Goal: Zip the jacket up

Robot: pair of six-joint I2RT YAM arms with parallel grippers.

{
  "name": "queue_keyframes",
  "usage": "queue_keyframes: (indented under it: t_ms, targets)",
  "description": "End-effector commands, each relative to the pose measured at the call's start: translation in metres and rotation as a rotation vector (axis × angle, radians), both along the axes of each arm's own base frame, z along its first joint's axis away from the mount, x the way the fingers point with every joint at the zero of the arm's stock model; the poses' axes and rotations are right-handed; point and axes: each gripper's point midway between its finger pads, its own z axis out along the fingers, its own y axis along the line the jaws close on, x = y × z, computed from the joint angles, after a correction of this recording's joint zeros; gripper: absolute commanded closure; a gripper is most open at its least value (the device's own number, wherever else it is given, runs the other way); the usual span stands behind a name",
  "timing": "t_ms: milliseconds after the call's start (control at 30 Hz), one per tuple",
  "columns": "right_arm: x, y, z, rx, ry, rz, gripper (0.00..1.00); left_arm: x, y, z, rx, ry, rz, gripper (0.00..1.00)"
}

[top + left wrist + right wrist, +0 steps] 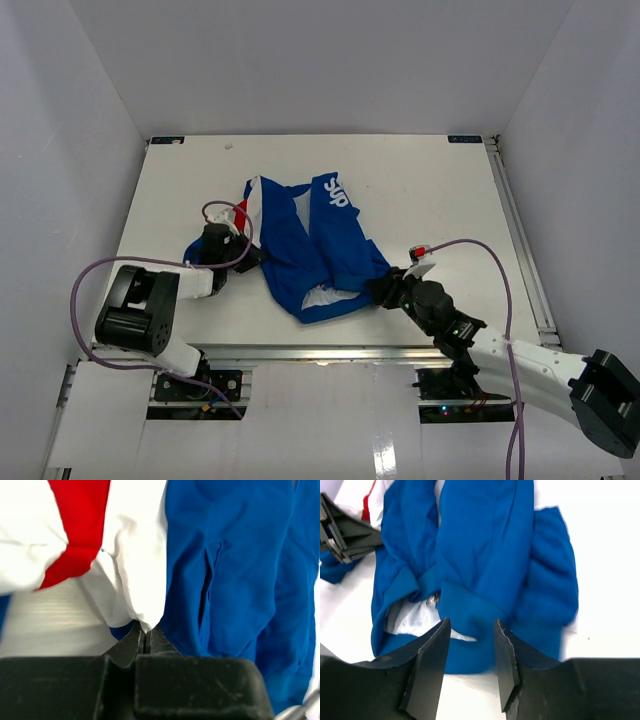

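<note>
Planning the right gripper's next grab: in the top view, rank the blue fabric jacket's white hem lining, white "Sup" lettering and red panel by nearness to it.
1. White hem lining, just left of the right gripper.
2. White "Sup" lettering, farther back on the jacket.
3. Red panel, far left edge.

The setting is a robotics lab test cell. A white bench [450,190] sits boxed in by plain white walls [300,60], with a metal rail [522,240] along its right edge. The left arm [140,312] and right arm [520,355] are bolted at the bench's near edge. They trail purple cables [506,290], and exposed electronics [455,398] sit below.
</note>
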Motion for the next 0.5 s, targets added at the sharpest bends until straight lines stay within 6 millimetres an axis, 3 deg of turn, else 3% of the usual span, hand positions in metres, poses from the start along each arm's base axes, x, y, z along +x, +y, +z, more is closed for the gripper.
queue_keyframes:
  t_ms: [0, 100, 200, 367, 400, 467]
  targets:
    - [0.015, -0.021, 0.015, -0.045, -0.041, -0.132, 0.44, 0.014, 0.043, 0.027, 0.189, -0.062, 0.161, 0.8]
    - [0.02, -0.018, 0.035, -0.043, -0.077, -0.137, 0.4, 0.01, 0.066, 0.031, 0.289, -0.052, 0.238, 0.4]
    - [0.022, -0.008, 0.044, -0.066, -0.09, -0.093, 0.41, 0.01, 0.059, 0.048, 0.27, -0.079, 0.2, 0.35]
    - [0.029, 0.027, 0.058, -0.098, -0.119, 0.028, 0.42, -0.003, 0.0, 0.086, 0.154, -0.173, -0.05, 0.33]
    - [0.03, 0.03, 0.053, -0.114, -0.107, 0.037, 0.42, -0.007, -0.012, 0.091, 0.144, -0.182, -0.088, 0.33]
    - [0.037, 0.041, 0.055, -0.145, -0.116, 0.053, 0.43, -0.022, -0.05, 0.094, 0.141, -0.194, -0.203, 0.31]
